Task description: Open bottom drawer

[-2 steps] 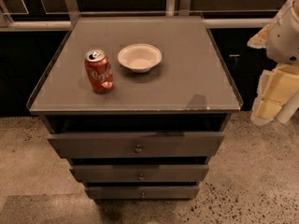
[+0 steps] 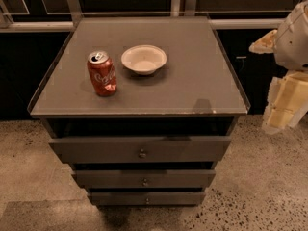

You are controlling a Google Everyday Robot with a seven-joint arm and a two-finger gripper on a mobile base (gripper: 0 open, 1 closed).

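The grey cabinet [image 2: 144,95] has three drawers stacked at its front. The bottom drawer [image 2: 115,198] is the lowest, a thin dark-grey front with a tiny round knob [image 2: 147,200], just above the floor. It sits set back under the middle drawer [image 2: 106,178]. The top drawer [image 2: 96,149] is the widest. My gripper [image 2: 284,107] hangs with the white and cream arm at the right edge of the view. It is higher than the cabinet top, well to the right of the drawers and touching nothing.
A red soda can [image 2: 102,73] and a white bowl [image 2: 143,59] stand on the cabinet top. Dark counters with a metal rail [image 2: 38,27] run behind the cabinet. Speckled floor [image 2: 250,196] lies in front and to the right.
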